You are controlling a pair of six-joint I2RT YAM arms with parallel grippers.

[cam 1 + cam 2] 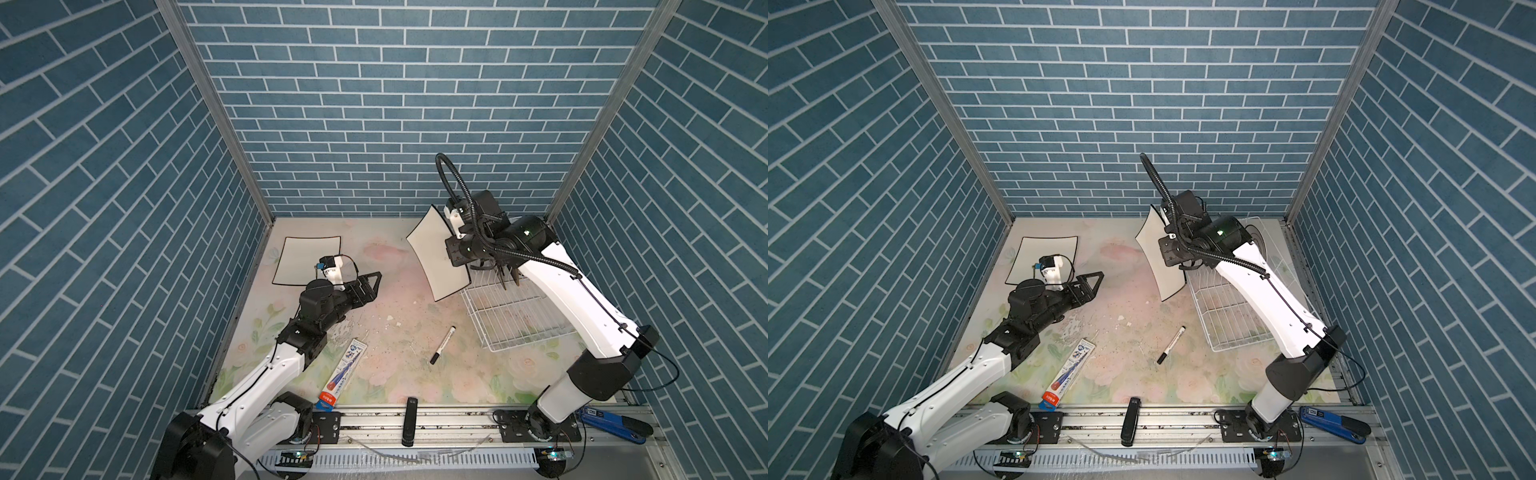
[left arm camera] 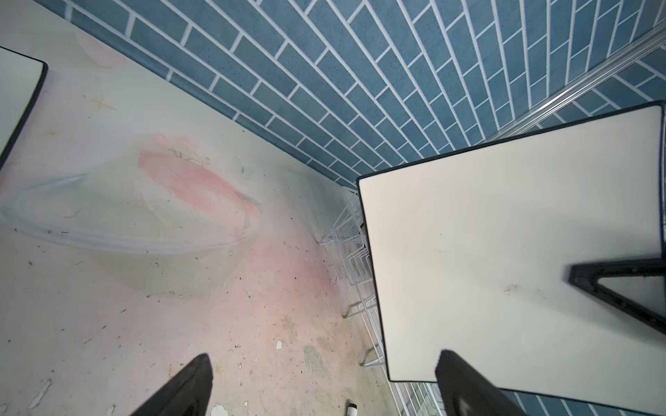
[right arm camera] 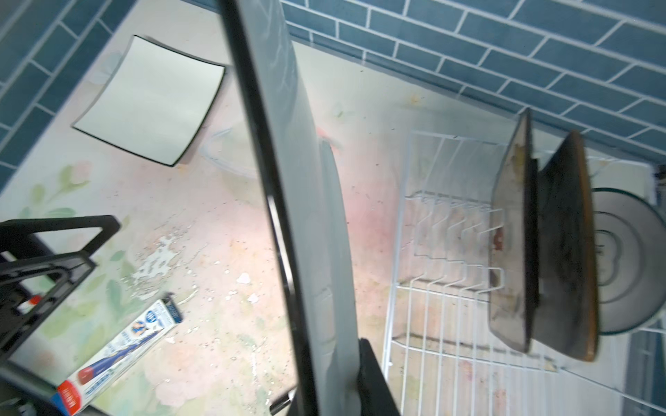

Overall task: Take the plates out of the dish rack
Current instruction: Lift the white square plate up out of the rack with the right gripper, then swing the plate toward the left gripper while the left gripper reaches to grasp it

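Note:
My right gripper [image 1: 452, 250] is shut on a white black-rimmed square plate [image 1: 434, 259], held up on edge just left of the dish rack [image 1: 513, 322]. In the right wrist view this plate [image 3: 306, 180] runs edge-on between the jaws [image 3: 331, 381]. Standing in the rack [image 3: 443, 360] are a cream plate [image 3: 511, 252], a black plate [image 3: 565, 252] and a round white plate [image 3: 623, 252]. Another white black-rimmed plate [image 1: 309, 259] lies flat at the back left. My left gripper [image 1: 372, 286] is open and empty, well above the table and facing the held plate [image 2: 486, 252].
A marker pen [image 1: 442, 345] lies on the floral mat in front of the rack. A toothpaste box [image 1: 340, 374] is beside the left arm. A black bar [image 1: 410, 420] and a blue tool [image 1: 611, 424] rest on the front rail. Blue brick walls close three sides.

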